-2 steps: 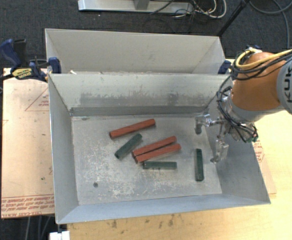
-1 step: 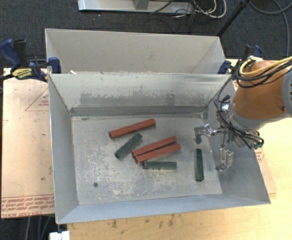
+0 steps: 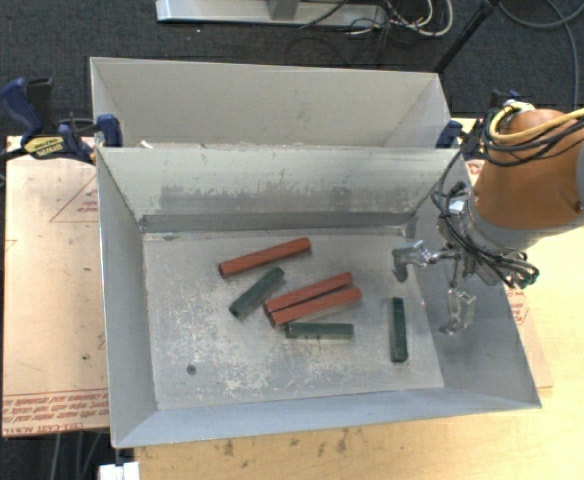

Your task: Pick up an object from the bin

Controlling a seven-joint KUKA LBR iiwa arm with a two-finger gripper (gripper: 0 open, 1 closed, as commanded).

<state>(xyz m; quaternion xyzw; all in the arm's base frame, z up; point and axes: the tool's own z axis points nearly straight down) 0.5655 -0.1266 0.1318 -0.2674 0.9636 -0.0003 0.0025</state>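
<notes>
My gripper point(image 3: 430, 298) hangs at the right side of the bin, under the orange wrist cover, above the foot of the right wall. Its two metal fingers stand apart, open, with nothing between them. Just left of and below it, a dark green bar point(image 3: 398, 329) lies lengthwise on the floor, apart from the fingers. Further left, another dark green bar point(image 3: 319, 331) lies flat below two red-brown bars point(image 3: 312, 300) that rest side by side.
A third dark green bar point(image 3: 256, 292) lies slanted left of the red-brown pair, with a lone red-brown bar point(image 3: 265, 257) above it near the back wall. The bin's sloped walls close in on all sides.
</notes>
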